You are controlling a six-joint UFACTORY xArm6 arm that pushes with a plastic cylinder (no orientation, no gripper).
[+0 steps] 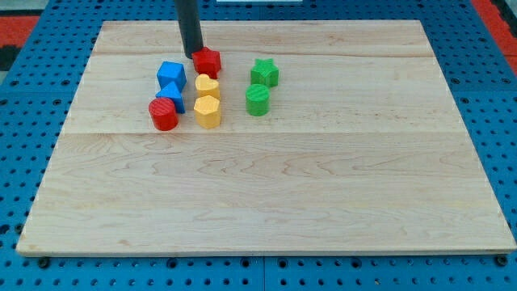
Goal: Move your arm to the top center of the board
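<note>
Board: a pale wooden board [266, 186] of long planks, lying on a blue perforated table [493, 105] that shows on all sides of it.
Rod: a straight dark rod [189, 24] comes down from the view's top, left of centre.
Tip: the tip [195, 55] meets the board in the upper part, left of the middle, just beside and apparently touching the left edge of the red block.
Claw: the arm carries none; it ends in the bare rod, so nothing is gripped.
Top centre of the board: this spot lies to the view's right of the tip, near the far edge; the tip stands short of it.
Red block by the tip: a red chunky block [208, 61], its shape hard to make out, topmost of the cluster.
Blue blocks: a blue cube-like block [170, 75] and, just below and touching it, a second blue block [172, 95], angular in shape.
Red cylinder: a red round block [163, 114] at the cluster's lower left, touching the lower blue block.
Yellow blocks: a yellow heart-shaped block [208, 86] under the red block, with a yellow faceted block [207, 111] directly below it, the two touching.
Green blocks: a green star-shaped block [264, 73] on the cluster's right, and a green round block [258, 100] just below it.
</note>
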